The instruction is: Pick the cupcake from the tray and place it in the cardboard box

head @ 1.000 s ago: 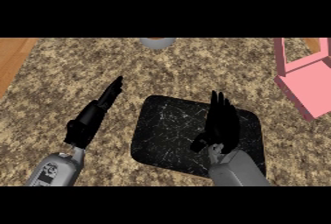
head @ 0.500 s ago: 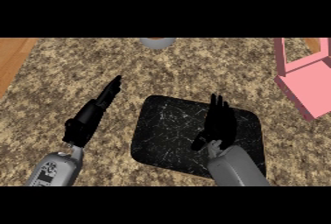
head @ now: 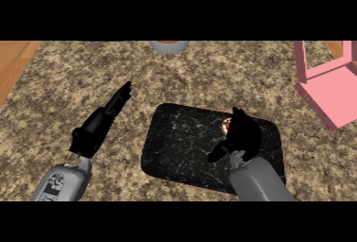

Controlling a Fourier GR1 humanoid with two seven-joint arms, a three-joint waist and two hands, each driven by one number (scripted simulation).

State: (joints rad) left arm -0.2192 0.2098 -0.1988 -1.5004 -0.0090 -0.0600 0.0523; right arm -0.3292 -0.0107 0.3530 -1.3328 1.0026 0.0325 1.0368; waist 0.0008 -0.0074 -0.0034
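Operator, your cupcake [head: 227,124] shows only as a small red and pale sliver on the tray, just left of the right hand's fingers. The rest of it is hidden behind that hand, so you cannot confirm its shape or whether it stands upright.

The right hand [head: 241,137] sits over the right part of the tray, fingers pointing away from the robot and its thumb out to the left. You cannot tell from this view whether the fingers are closed around the cupcake or merely lie against it; contact itself is hidden. The grey right forearm [head: 259,182] enters from the lower edge and covers the tray's near right corner.

The tray [head: 181,142] is black with pale scratch-like streaks, rounded at the corners, lying flat on the speckled granite counter [head: 209,75].

The left hand [head: 111,111] is left of the tray, apart from it, with fingers straight and together, pointing up and to the right. It holds nothing.

The pink cardboard box [head: 331,87] lies at the view's right edge, well apart from the tray, partly cut off.

A grey round vessel [head: 169,46] shows at the top edge, mostly cut off. A strip of wood [head: 14,61] borders the counter at the upper left.
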